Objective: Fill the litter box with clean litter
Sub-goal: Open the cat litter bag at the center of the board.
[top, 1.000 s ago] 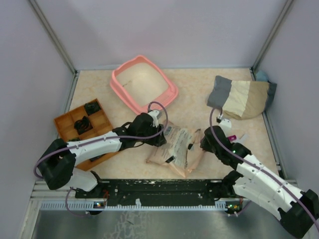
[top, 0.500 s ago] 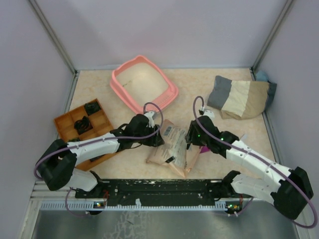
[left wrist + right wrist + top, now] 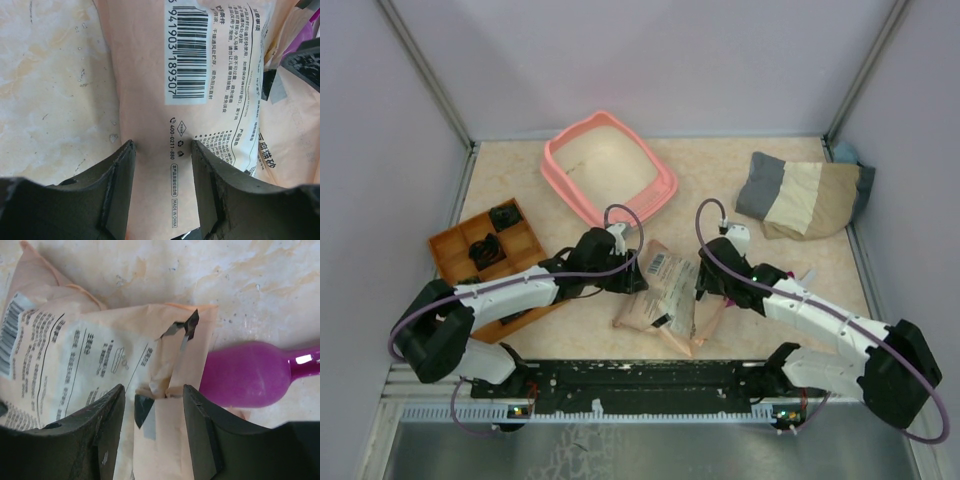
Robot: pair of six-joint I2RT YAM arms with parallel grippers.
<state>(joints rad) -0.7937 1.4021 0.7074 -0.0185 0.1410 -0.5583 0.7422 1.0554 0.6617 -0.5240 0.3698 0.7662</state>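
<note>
Overhead and wrist views of the bag-handling step that comes before pouring. The litter box (image 3: 605,165) sits in the upper centre of the overhead frame, close to the left arm, and no granules show on its floor. The clean litter is not visible in any view and is presumably inside the beige paper bag (image 3: 670,295), which lies flat on the table at lower centre. The left gripper (image 3: 630,278) is lowered over the bag's left end. In its wrist view the fingers (image 3: 117,190) stand apart, with a strip of printed paper below the barcode between them. Whether the pads touch the paper cannot be told. The right gripper (image 3: 705,285) is over the bag's right end. There too the fingers (image 3: 107,435) are spread, bracketing a torn, taped flap of the bag (image 3: 75,355), and a magenta scoop (image 3: 245,372) lies just beside that flap at the right of the frame. Judged stage: early, with the bag not yet lifted. The next move calls for the left gripper to draw away from the bag to the left, while the right stays at the bag's right end and the bag stays on the table.
</note>
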